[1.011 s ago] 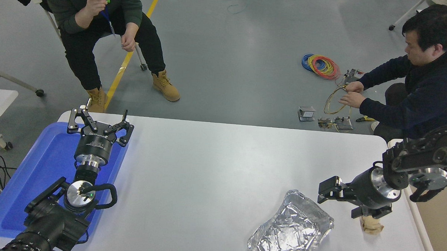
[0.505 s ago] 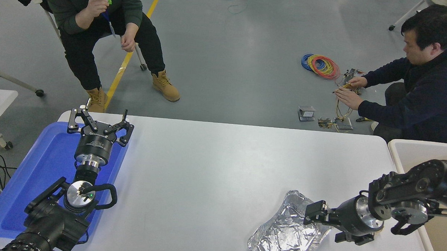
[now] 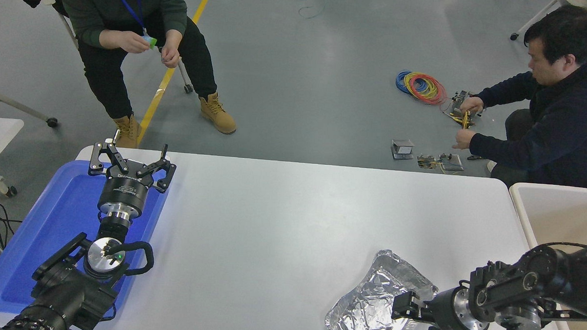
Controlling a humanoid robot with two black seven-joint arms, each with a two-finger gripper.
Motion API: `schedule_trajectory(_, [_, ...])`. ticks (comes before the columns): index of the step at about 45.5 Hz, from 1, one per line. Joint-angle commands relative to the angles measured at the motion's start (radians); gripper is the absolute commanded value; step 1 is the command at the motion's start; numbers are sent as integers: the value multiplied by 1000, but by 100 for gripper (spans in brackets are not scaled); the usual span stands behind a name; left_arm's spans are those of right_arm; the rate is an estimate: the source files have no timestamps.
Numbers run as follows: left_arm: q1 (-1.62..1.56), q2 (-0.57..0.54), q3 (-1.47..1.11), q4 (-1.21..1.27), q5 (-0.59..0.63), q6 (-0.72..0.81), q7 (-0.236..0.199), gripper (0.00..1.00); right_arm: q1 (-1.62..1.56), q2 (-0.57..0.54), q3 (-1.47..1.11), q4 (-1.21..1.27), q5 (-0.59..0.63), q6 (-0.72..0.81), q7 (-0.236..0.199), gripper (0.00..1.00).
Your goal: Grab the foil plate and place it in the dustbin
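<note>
Bright, even overhead light; soft shadows under the arms on the table; foil plate glints; sharp focus.

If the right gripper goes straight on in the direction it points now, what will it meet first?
Probably the foil plate: the right gripper points almost straight down and already sits over the plate's right rim. Whether it touches the foil yet is unclear, since height cannot be judged from this view.

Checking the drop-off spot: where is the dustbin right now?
In the head view, the dustbin stands off the white table's right end, at the picture's right edge, just beyond the right arm.
</note>
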State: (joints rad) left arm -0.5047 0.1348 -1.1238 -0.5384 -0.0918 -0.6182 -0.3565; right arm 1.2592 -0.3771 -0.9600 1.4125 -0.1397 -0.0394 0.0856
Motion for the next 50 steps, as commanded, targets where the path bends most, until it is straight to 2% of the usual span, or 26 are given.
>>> schedule_trajectory(1, [0,0,-1,0,0,0,1,100,-15,12,-5,-3,-14,-27,0,56])
schedule_trajectory(6, [0,0,1,0,0,0,-1,100,-23,14,-5,-3,-14,-30,0,55])
schedule_trajectory(10, [0,-1,-1,0,0,0,1,100,-24,20,-5,-3,-14,-30,0,41])
schedule_trajectory(15, [0,0,-1,0,0,0,-1,100,-24,26,-9,-3,-21,-30,2,18])
schedule_trajectory(23, [0,-1,1,0,0,0,-1,100,-21,33,-13,-3,-29,-30,3,0])
schedule_trajectory(37, [0,0,1,0,0,0,-1,100,14,43,-49,-3,-29,-30,6,0])
schedule_trajectory(50, [0,0,1,0,0,0,-1,100,195,33,-157,8,-26,-10,23,0])
